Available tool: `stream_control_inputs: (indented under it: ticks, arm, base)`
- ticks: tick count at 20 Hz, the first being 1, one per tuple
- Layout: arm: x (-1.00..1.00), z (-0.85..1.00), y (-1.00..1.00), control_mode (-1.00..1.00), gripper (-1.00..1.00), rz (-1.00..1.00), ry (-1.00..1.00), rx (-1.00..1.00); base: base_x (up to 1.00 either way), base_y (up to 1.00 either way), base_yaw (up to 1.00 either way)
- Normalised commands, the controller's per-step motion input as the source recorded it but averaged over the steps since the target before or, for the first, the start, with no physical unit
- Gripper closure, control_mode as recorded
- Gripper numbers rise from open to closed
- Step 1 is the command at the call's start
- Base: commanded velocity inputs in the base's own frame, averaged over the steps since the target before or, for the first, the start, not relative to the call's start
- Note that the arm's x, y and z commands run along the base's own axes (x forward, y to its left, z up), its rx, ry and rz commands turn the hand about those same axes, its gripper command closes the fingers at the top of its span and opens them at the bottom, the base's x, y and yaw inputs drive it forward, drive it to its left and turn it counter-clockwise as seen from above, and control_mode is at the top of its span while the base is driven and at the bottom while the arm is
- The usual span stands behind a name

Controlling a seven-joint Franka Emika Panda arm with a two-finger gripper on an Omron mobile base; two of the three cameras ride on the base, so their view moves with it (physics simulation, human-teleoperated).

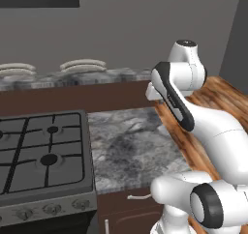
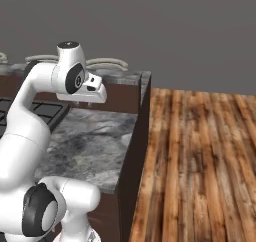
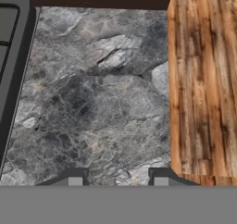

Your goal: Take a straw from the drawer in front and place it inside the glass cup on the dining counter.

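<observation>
My gripper hangs open above the grey marble worktop, pointing down at it, with nothing between its fingers. From the right base view the gripper sits under the white hand, well above the stone. The drawer is the dark brown front just below the worktop's near edge; it is shut, and its curved pale handle shows beside my arm's base. At the back runs the dining counter, a grey marbled top on a dark brown base. The straw and the glass cup are out of view.
A black gas stove takes the worktop's left part. Three stacks of pale plates lie on the dining counter. The worktop ends at the right over a wooden plank floor. A grey wall stands behind.
</observation>
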Motion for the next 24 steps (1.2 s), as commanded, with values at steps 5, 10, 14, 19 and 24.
stream_control_inputs:
  ticks: [5, 10, 14, 19, 24]
  arm:
    - [0.00, 0.00, 0.00, 1.00, -1.00, 0.00, 0.00, 0.00]
    - [0.00, 0.00, 0.00, 1.00, -1.00, 0.00, 0.00, 0.00]
    - [0.00, 0.00, 0.00, 1.00, -1.00, 0.00, 0.00, 0.00]
    - [0.00, 0.00, 0.00, 1.00, -1.00, 0.00, 0.00, 0.00]
    - [0.00, 0.00, 0.00, 1.00, -1.00, 0.00, 0.00, 0.00]
  base:
    - [-0.37, 0.00, 0.00]
    - [-0.72, 0.00, 0.00]
    - [-0.27, -0.15, 0.10]
    - [0.00, -0.66, 0.42]
    - [-0.02, -0.93, 0.51]
